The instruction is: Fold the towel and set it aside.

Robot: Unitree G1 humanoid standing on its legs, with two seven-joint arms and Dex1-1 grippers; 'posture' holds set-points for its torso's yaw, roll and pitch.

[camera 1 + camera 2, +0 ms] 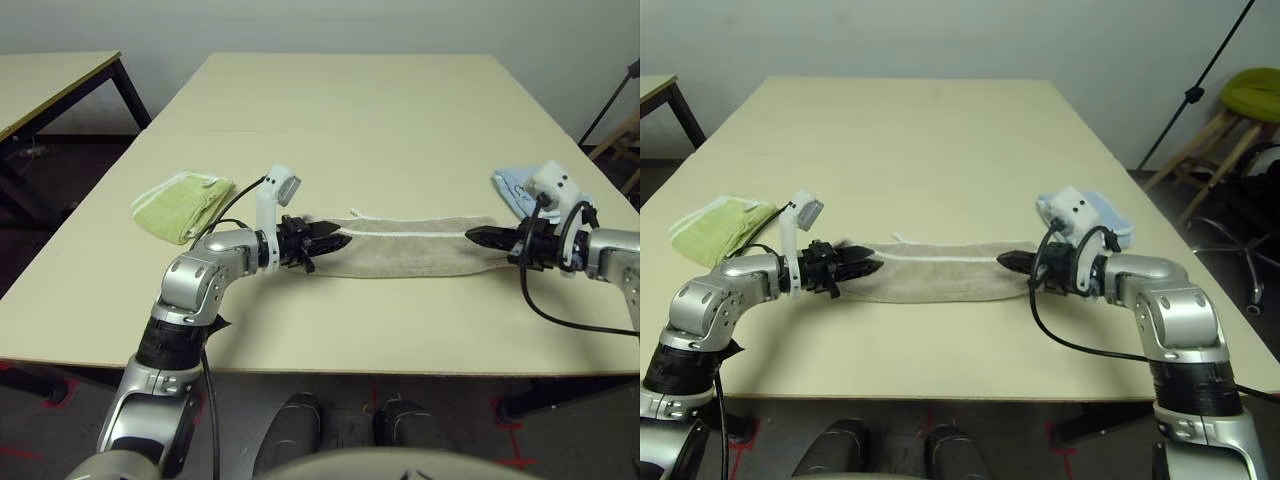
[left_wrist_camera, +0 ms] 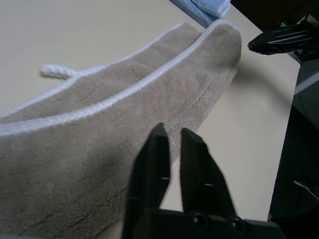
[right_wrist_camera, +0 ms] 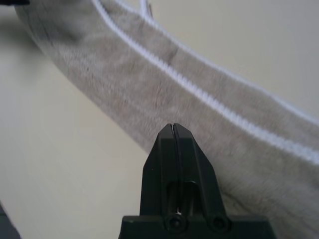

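Both grippers sat at the towel's ends when I checked the left eye view: the left gripper [image 1: 335, 241] pointed at the left end of the towel [image 1: 415, 250] and the right gripper [image 1: 480, 237] at its right end, the left's fingers slightly parted and the right's brought together. I saw the beige-brown towel lying as a long folded strip across the near part of the table [image 1: 350, 110], white edging along its far side, a yellow-green folded cloth [image 1: 183, 204] well to its left and a light blue folded cloth [image 1: 512, 187] behind the right wrist. In the right eye view I had the same layout, the strip stretched between the two black tips. From the left wrist view, the fingers [image 2: 199, 169] stood with a narrow slit between them over the towel's near edge, and I could not tell whether they pinched any cloth. From the right wrist view, the fingers [image 3: 192, 159] were pressed flat together, tips at the towel's edge.
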